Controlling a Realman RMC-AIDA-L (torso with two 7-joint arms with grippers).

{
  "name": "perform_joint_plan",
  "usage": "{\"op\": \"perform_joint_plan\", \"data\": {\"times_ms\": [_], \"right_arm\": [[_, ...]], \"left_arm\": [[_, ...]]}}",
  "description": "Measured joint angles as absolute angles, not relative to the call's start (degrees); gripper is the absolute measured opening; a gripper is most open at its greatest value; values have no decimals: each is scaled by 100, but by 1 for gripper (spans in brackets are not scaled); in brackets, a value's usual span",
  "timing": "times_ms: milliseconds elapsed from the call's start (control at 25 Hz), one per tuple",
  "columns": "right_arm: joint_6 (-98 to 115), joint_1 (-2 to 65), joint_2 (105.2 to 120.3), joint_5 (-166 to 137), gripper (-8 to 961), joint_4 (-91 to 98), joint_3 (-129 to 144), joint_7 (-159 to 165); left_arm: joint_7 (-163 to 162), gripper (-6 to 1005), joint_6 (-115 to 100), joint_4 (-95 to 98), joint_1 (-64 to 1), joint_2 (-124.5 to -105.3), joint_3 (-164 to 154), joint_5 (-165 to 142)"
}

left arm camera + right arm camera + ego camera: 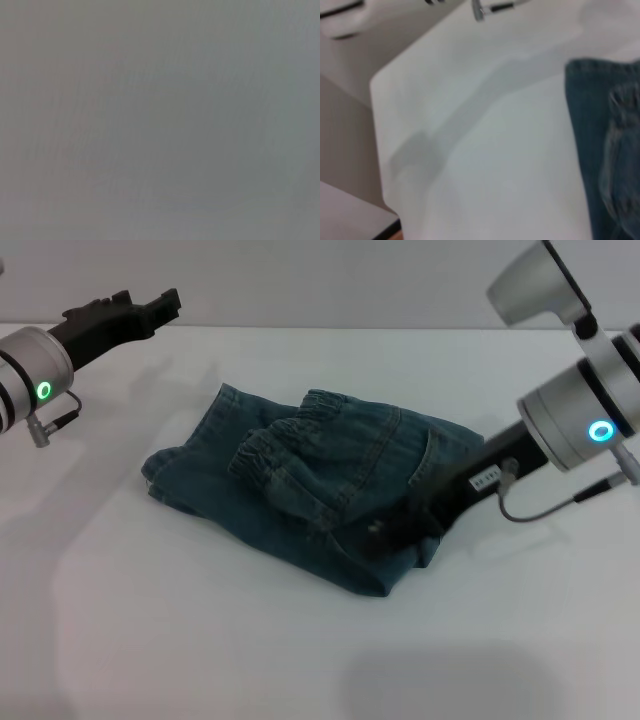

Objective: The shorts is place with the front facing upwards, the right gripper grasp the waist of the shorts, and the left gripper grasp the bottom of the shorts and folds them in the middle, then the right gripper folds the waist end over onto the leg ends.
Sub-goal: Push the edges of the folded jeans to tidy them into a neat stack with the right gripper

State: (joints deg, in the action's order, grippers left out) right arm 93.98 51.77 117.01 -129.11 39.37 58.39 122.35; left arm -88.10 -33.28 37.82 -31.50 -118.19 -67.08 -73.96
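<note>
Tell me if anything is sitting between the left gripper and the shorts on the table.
Nothing visible is. The left gripper is raised at the table's far left, apart from the shorts, with only bare white table between them. The right gripper is raised above the shorts' lower right part, on the opposite side from that path.

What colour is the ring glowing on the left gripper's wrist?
Green, on the silver-white wrist behind the black left gripper; head view shows it best.

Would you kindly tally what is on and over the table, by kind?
Shorts: 1
Grippers: 2, the left gripper raised at far left, the right gripper raised over the denim
Table: 1
Total: 4
</note>
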Motion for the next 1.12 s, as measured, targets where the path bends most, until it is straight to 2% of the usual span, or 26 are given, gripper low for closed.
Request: {"op": "perform_joint_plan", "data": {"times_ms": [280, 600, 1120], "right_arm": [[9246, 4988, 11660, -13416, 411, 3911, 5819, 12417], [8504, 4794, 11497, -13482, 412, 3896, 5800, 12528], [7468, 4682, 11477, -13439, 412, 3942, 5571, 12517]], "left_arm": [[-8440, 719, -3335, 3715, -3216, -11818, -6706, -6994], [-8403, 719, -3347, 3701, -3229, -11832, -6710, -6914], [-8402, 719, -3349, 3598, -3267, -11838, -6714, -6835]]}}
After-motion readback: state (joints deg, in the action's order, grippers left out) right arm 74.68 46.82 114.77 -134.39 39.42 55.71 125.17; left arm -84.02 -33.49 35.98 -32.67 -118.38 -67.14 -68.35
